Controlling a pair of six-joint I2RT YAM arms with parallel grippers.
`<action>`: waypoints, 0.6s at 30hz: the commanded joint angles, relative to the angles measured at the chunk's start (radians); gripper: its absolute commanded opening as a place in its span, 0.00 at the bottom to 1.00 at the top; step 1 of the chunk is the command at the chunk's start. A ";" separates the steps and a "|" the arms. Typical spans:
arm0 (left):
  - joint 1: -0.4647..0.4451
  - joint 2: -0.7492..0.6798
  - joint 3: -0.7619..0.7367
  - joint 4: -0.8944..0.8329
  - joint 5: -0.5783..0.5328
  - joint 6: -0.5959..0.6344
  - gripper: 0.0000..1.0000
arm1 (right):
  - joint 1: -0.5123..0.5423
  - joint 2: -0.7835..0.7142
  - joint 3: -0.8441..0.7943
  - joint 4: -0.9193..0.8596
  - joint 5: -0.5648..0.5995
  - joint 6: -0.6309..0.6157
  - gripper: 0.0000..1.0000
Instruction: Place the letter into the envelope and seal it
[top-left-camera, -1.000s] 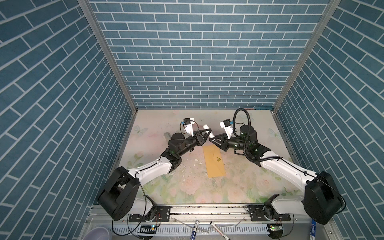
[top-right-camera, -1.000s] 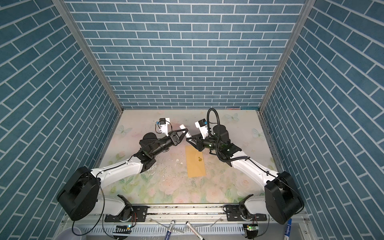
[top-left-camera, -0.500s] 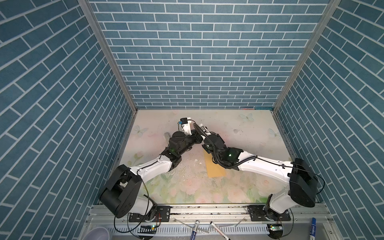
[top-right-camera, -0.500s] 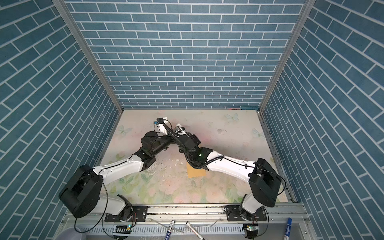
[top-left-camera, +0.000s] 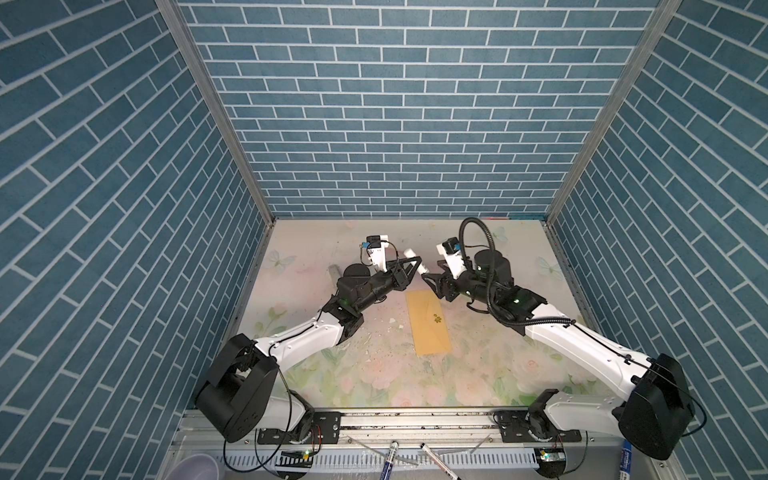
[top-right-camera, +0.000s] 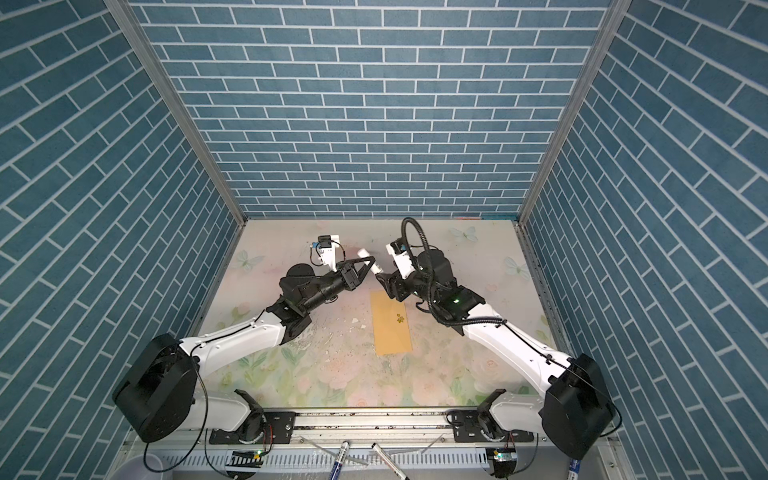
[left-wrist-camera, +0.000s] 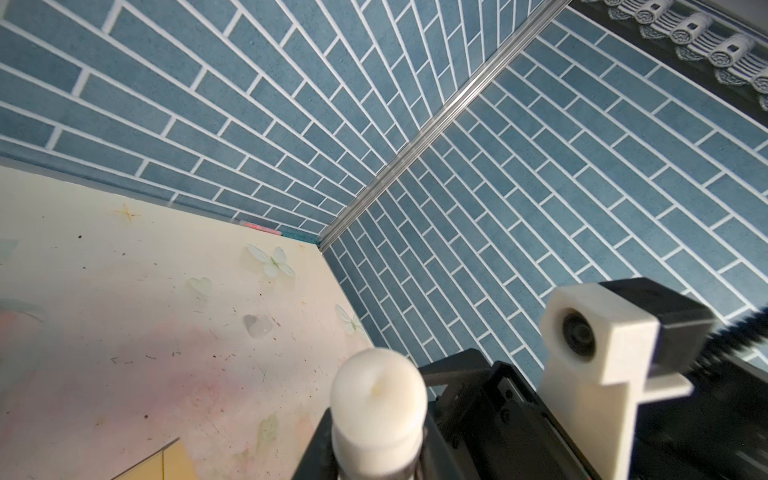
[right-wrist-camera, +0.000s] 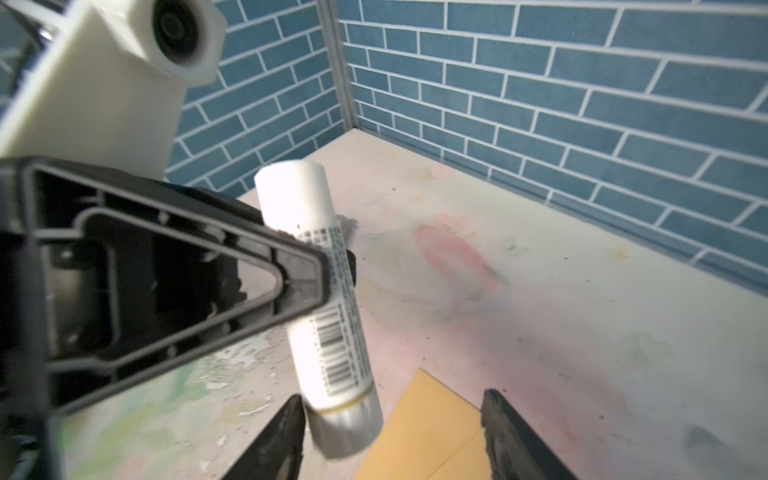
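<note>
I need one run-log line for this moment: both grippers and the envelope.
left gripper: shut on glue stick | right gripper: open, at glue stick end | envelope: flat on table

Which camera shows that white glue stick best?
The right wrist view: the glue stick shows nearly full length, barcode included, in the left claw. The left wrist view shows only its end; both top views, tiny white tips.

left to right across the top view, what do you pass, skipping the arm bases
pale cup → small grey cylinder → left gripper, clamped on the glue stick → right gripper, jaws open → blue-labelled marker. The envelope overlaps both grippers sideways, so it is left out.
</note>
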 joint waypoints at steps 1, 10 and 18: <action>0.006 -0.029 0.030 -0.023 0.048 0.021 0.00 | -0.079 0.003 -0.062 0.146 -0.406 0.160 0.67; 0.006 -0.025 0.043 -0.012 0.089 0.004 0.00 | -0.153 0.103 -0.099 0.382 -0.631 0.338 0.59; 0.005 -0.013 0.047 0.006 0.096 -0.012 0.00 | -0.158 0.157 -0.104 0.477 -0.674 0.408 0.33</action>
